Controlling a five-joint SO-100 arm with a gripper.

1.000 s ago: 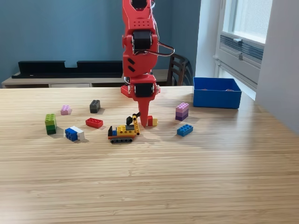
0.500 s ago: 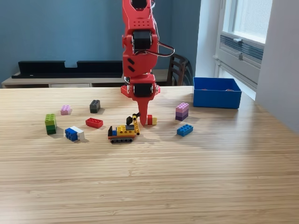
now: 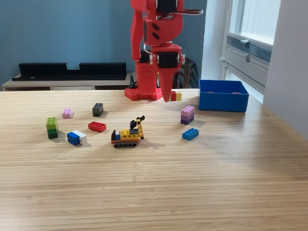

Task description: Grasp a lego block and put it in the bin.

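While my arm point(image 3: 155, 29) runs off the top edge, the table point(image 3: 159, 187) spreads wide below. At the exterior view's right sits the bin point(image 3: 223, 96), its inside mostly hidden. My gripper point(image 3: 170, 97) hangs raised beside it, pinching a red-and-yellow block point(image 3: 176, 96), half covered by a finger. A toy digger point(image 3: 128, 134) and loose bricks lie beneath.

Blue wall point(image 3: 62, 29), bright window point(image 3: 255, 24), black shelf point(image 3: 72, 71), wooden table point(image 3: 154, 183).
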